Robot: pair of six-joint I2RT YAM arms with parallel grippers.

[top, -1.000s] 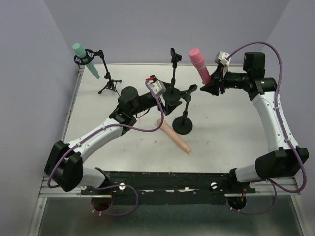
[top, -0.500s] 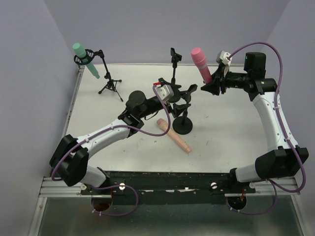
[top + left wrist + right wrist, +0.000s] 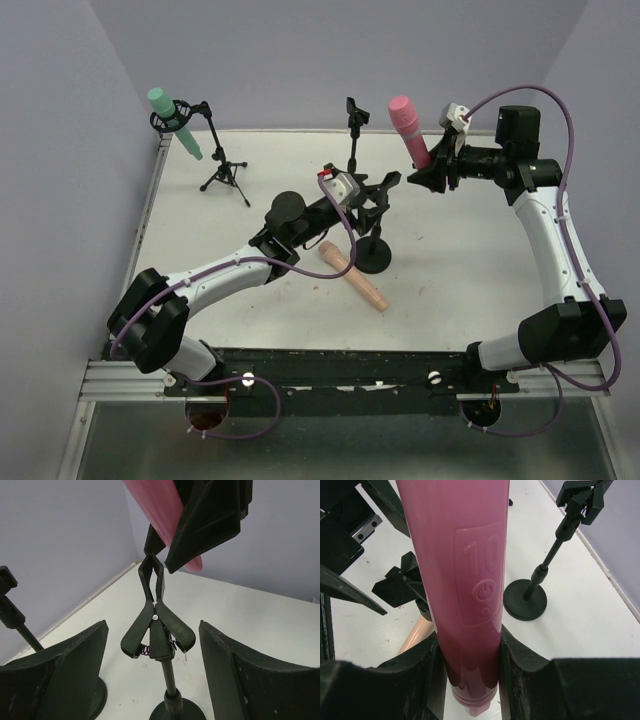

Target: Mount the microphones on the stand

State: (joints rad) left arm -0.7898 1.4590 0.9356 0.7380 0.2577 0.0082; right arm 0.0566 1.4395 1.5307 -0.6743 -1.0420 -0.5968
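Note:
My right gripper point(image 3: 430, 172) is shut on the pink microphone point(image 3: 407, 130), which it holds tilted, head up, above the back right of the table. In the right wrist view the pink microphone point(image 3: 465, 580) fills the gap between the pads of my right gripper point(image 3: 470, 680). My left gripper point(image 3: 375, 196) is open at the middle stand point(image 3: 373, 255). Its spring clip point(image 3: 157, 630) stands between the two fingers point(image 3: 60, 680) of my left gripper point(image 3: 155, 675), touching neither. The peach microphone point(image 3: 352, 277) lies flat beside that stand's base. The teal-green microphone point(image 3: 175, 125) sits in the tripod stand point(image 3: 222, 170) at the back left.
A third stand point(image 3: 352, 125) with a bare clip rises at the back centre, also seen as a stand point(image 3: 545, 565) in the right wrist view. Lilac walls close in the table's left, back and right sides.
My left arm has reached forward and right, bringing its fingers to either side of the middle stand's clip. The right arm and pink microphone have barely moved.

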